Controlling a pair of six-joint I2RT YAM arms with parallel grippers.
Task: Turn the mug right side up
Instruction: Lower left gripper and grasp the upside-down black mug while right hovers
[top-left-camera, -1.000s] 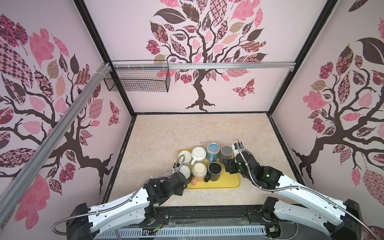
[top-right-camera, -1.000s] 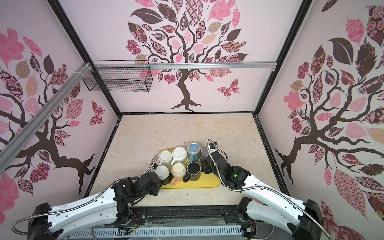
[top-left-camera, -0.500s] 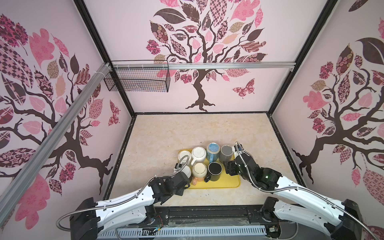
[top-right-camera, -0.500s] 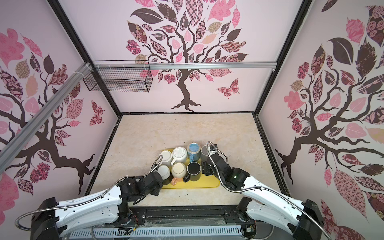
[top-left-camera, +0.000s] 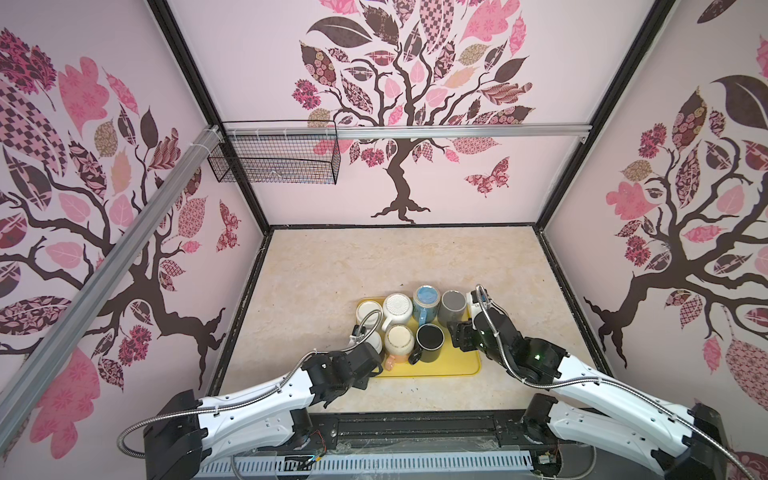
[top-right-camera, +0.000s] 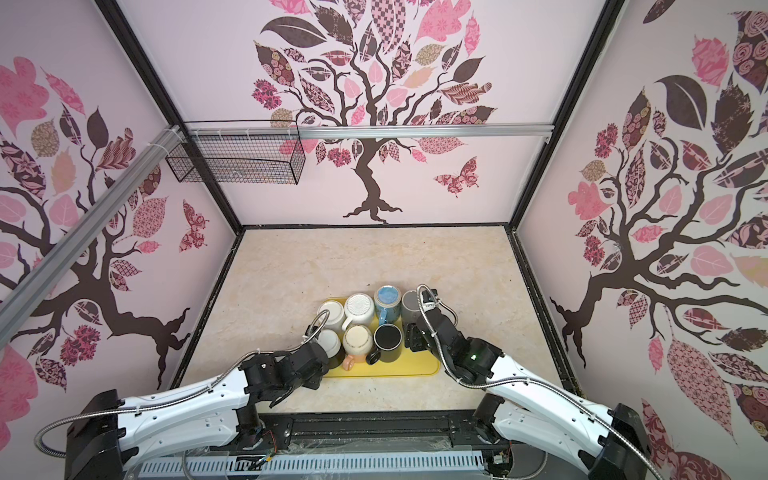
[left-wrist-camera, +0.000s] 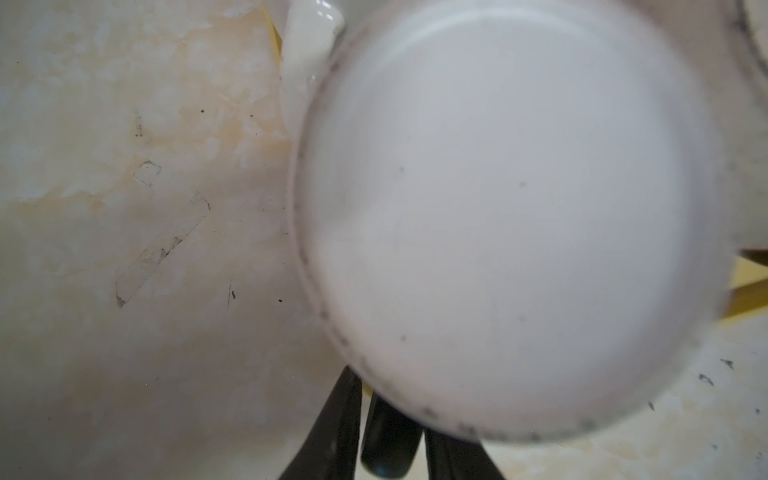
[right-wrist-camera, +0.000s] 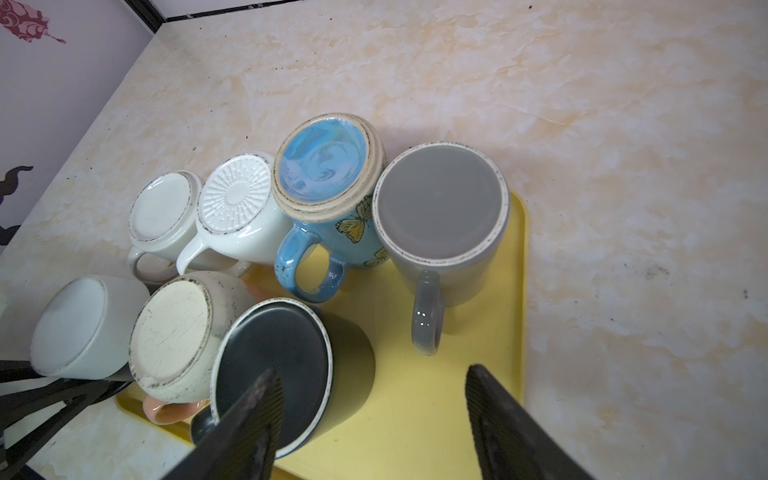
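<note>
The left arm was extended low and forward, and the left pincer (top-left-camera: 374, 355) was seen with jaws drawn near together. The right arm was reached inward, and the right pincer (right-wrist-camera: 372, 374) was angled downward, jaws held wide apart.

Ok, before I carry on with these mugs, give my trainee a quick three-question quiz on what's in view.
1. How many mugs are in view?
2. True or false: the grey mug stands upside down.
3. The right gripper has its fingers: A) open and empty; B) shut on the black mug; C) shut on the tray's rim.
Key: 1) seven; 2) true; 3) A.
</note>
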